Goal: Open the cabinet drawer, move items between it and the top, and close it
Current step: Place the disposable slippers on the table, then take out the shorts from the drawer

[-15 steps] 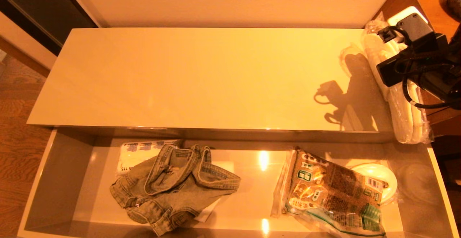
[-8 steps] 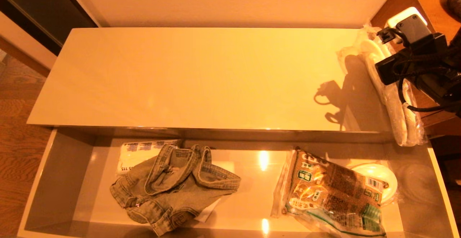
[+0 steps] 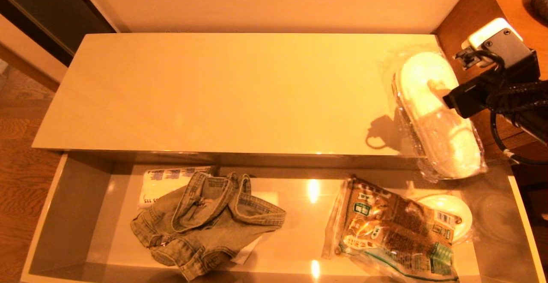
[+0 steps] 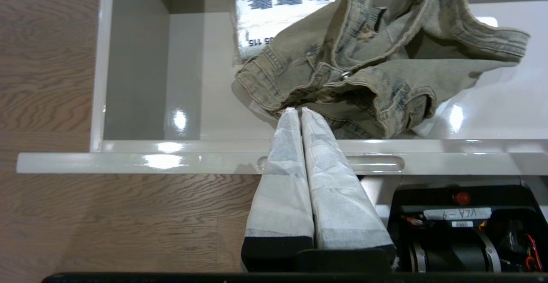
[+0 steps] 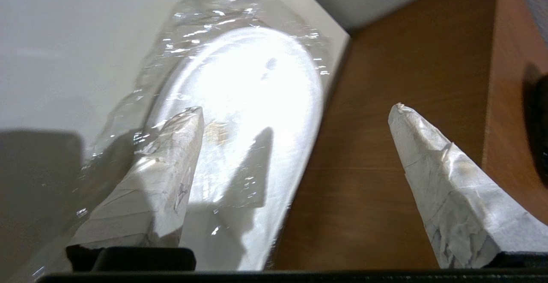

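Standing open beneath the cabinet [image 3: 239, 90], the drawer [image 3: 72, 197] is taken as the landmark for this entry.

Item one: slippers in clear wrap [image 3: 436, 116], lying flat on the top [image 3: 214, 86] at its right end, above the drawer's right rear corner, the near end of the pack overhanging the front edge. This transfer is judged done.

Item two: denim garment [image 3: 205, 221], crumpled in the drawer's left half, partly covering a white tissue pack [image 3: 165, 182] at the drawer's rear. It is judged not yet moved.

Other contents, right half of the drawer: a brown printed food bag [image 3: 394, 231], with a round white object [image 3: 449, 210] partly hidden beneath it.

Right hand [image 5: 295, 111]: fingers spread wide, nothing held; one finger is seen over the slipper pack, the other over the brown wooden unit [image 5: 385, 154] beside the cabinet. Contact with the pack cannot be told.

Left hand [image 4: 297, 111]: fingers pressed together, empty, parked at the drawer's front panel with the tips pointing toward the garment.

Outstanding, as judged: any further move of the garment, then closing of the drawer.
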Tool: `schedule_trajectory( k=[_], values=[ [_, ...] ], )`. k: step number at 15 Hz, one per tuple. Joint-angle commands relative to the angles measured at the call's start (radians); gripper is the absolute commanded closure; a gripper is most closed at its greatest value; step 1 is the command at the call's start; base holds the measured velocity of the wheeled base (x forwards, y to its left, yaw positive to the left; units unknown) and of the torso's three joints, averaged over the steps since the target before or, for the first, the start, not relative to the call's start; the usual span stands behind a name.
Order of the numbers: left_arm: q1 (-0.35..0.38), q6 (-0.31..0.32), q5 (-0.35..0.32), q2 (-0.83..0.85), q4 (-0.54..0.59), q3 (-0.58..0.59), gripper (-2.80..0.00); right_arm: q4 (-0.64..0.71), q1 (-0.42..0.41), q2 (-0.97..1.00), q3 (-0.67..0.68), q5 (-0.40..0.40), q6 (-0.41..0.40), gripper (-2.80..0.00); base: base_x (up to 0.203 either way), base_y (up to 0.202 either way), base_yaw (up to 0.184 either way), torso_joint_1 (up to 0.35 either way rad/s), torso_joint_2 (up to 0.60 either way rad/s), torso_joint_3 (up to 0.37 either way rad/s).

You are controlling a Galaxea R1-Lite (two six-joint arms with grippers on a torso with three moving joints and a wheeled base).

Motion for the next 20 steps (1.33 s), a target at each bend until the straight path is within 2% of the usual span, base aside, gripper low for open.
schedule_trajectory(
  k=[1, 4, 6, 7, 10, 13, 15, 17, 20],
  values=[
    [0.0, 0.001, 0.0, 0.0, 0.001, 0.0, 0.0, 0.018, 0.046, -0.076, 0.044, 0.001, -0.009, -2.8, 0.0, 0.0, 0.0, 0.0, 0.0, 0.0],
    [0.0, 0.002, 0.0, 0.0, 0.001, 0.0, 0.0, 0.198, 0.054, -0.145, 0.039, -0.026, -0.012, -2.8, 0.0, 0.0, 0.0, 0.0, 0.0, 0.0],
    [0.0, 0.002, 0.0, 0.0, 0.001, 0.0, 0.0, 0.373, 0.052, -0.19, 0.0, -0.13, -0.007, -2.8, 0.0, 0.0, 0.0, 0.0, 0.0, 0.0],
    [0.0, 0.001, 0.002, 0.0, 0.001, 0.0, 0.0, 0.453, 0.048, -0.207, -0.027, -0.164, 0.0, 0.0, 0.0, 0.0, 0.0, 0.0, 0.0, 0.0],
    [0.0, 0.001, 0.0, 0.0, 0.001, 0.0, 0.0, 0.693, 0.034, -0.283, -0.084, -0.197, 0.06, 0.0, 0.0, 0.0, 0.0, 0.0, 0.0, 0.0],
    [0.0, 0.002, 0.0, 0.0, 0.001, 0.0, 0.0, 0.814, 0.042, -0.449, -0.066, -0.187, 0.068, 0.0, 0.0, 0.0, 0.0, 0.0, 0.0, 0.0],
    [0.0, 0.001, 0.0, 0.0, 0.001, 0.0, 0.0, 1.012, 0.05, -0.603, -0.078, -0.184, 0.067, 0.0, 0.0, 0.0, 0.0, 0.0, 0.0, 0.0],
    [0.0, 0.002, 0.0, 0.0, 0.001, 0.0, 0.0, 1.21, 0.049, -0.673, -0.171, -0.191, 0.076, 0.0, 0.0, 0.0, 0.0, 0.0, 0.0, 0.0],
    [0.0, 0.001, 0.0, 0.0, 0.001, 0.0, 0.0, 1.325, 0.022, -0.679, -0.365, -0.191, 0.123, 0.0, 0.0, 0.0, 0.0, 0.0, 0.0, 0.0]
  ],
)
